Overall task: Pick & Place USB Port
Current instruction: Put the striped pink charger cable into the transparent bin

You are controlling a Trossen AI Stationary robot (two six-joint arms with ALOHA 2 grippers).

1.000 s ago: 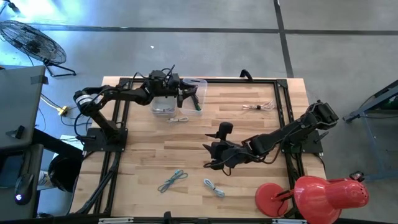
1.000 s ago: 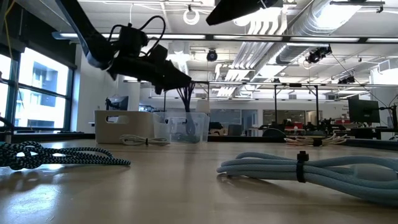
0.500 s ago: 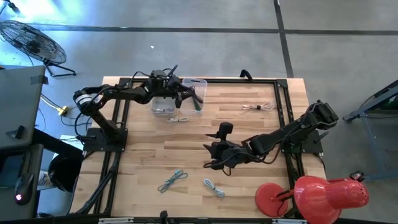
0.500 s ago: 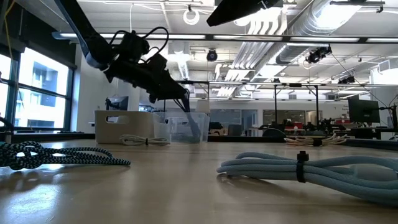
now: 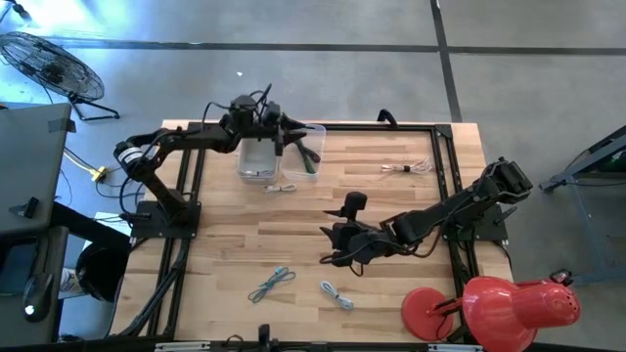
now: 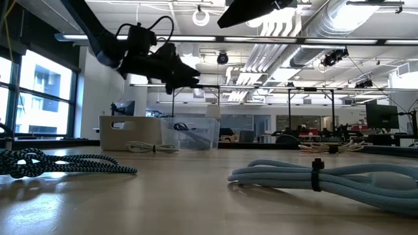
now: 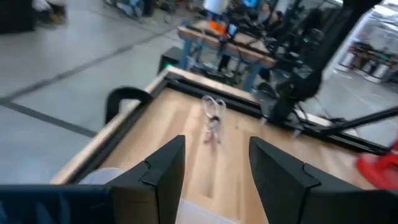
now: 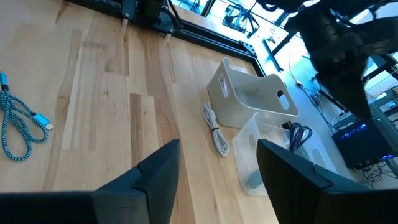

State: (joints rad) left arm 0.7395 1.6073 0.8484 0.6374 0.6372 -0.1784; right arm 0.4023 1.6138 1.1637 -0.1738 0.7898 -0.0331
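Observation:
My left gripper (image 6: 191,77) hangs open and empty in the air above the clear plastic bin (image 6: 196,134) at the table's far edge (image 5: 311,132). A dark USB cable (image 6: 183,126) lies inside that bin, also seen in the right wrist view (image 8: 300,132). In its own wrist view the left gripper (image 7: 214,168) looks across the table toward a pale cable (image 7: 212,121). My right gripper (image 5: 337,244) hangs in the air near the table's middle, open and empty (image 8: 217,177).
A white bin (image 5: 256,161) stands beside the clear one, with a white cable (image 5: 284,187) lying in front of it. A braided teal cable (image 5: 272,284) and a light-blue cable (image 5: 335,293) lie near the near edge. A pale cable (image 5: 411,168) lies far right.
My left gripper held the dark cable hanging over the clear bin, tipped down toward the bin, then let go and rose back up toward the far edge. The cable now lies inside the clear bin.

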